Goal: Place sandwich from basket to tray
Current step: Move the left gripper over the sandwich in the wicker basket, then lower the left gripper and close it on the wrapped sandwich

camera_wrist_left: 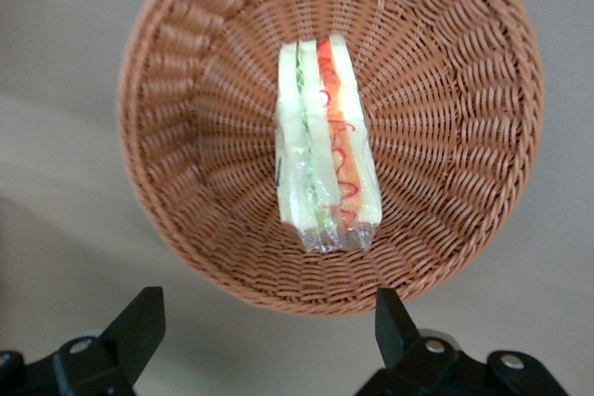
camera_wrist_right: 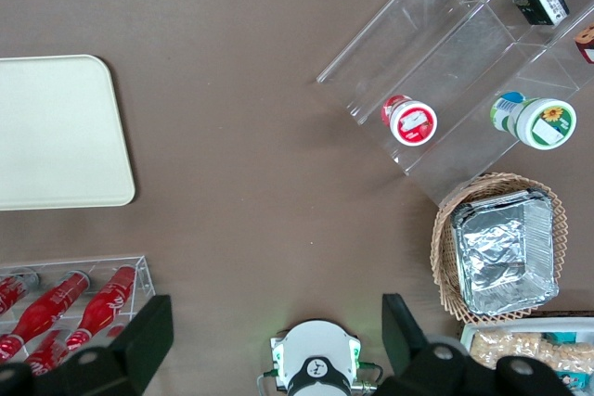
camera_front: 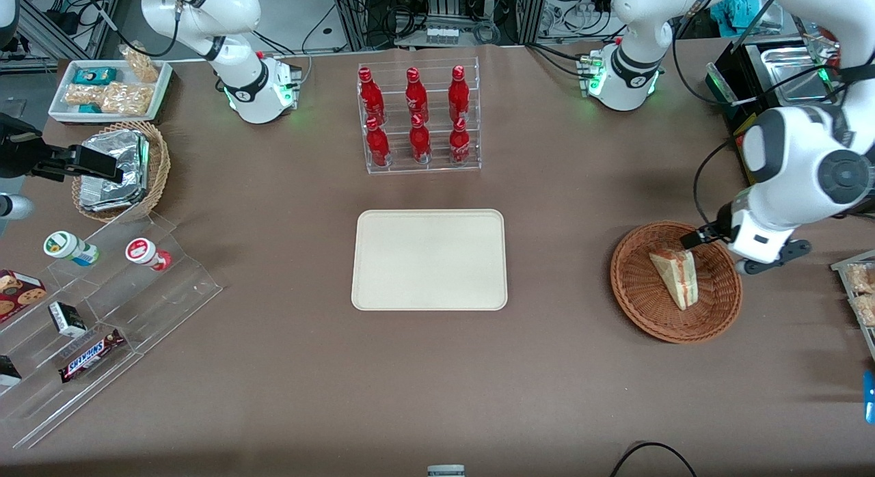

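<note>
Lying on its side in the wicker basket [camera_front: 675,283], wrapped sandwich [camera_front: 675,277], filling edge up and ready for a pinch across the bread. Hovering above the basket's rim, gripper [camera_wrist_left: 264,322], fingers spread wide, holding nothing. Well apart from the basket, bare tray [camera_front: 429,260].

Sandwich [camera_wrist_left: 325,150] in basket [camera_wrist_left: 445,229]; gripper [camera_wrist_left: 264,322] above basket rim.

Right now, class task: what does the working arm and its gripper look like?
The left arm has glossy white rounded shells with dark grey joint discs, a black cable looping beside it, and green lights at its base. Its gripper, above the basket edge, has two black angular fingers, open.
</note>
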Robot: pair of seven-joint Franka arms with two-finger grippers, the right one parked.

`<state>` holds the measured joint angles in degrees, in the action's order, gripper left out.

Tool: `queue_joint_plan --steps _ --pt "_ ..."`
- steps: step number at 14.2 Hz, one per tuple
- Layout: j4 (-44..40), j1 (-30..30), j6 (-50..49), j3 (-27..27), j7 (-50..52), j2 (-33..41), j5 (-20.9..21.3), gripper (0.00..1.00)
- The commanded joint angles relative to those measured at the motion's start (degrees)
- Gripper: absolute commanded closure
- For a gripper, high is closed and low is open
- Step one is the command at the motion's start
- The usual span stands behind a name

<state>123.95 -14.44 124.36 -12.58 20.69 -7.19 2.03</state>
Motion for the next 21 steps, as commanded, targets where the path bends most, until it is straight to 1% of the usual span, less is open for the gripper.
queue_joint_plan --steps 1,5,10,17,18,19,20,21 --pt "2.09 -0.59 3.16 -0.43 1.02 1.04 -2.29 0.00" --pt "2.26 -0.41 4.75 -0.43 4.09 -0.54 -2.29 0.00" --pt "2.18 -0.50 13.17 -0.43 6.37 -6.25 -2.38 0.00" --pt "2.00 -0.24 16.44 -0.43 7.61 -9.77 -2.29 0.00" --pt "2.09 -0.24 16.62 -0.43 7.61 -10.04 -2.29 0.18" --pt "2.17 -0.32 16.62 -0.43 7.44 -10.12 -2.12 0.38" --pt "2.17 -0.32 16.62 -0.43 7.17 -10.13 -2.03 0.54" --pt "2.26 -0.32 16.62 -0.43 7.08 -10.13 -1.94 0.64"
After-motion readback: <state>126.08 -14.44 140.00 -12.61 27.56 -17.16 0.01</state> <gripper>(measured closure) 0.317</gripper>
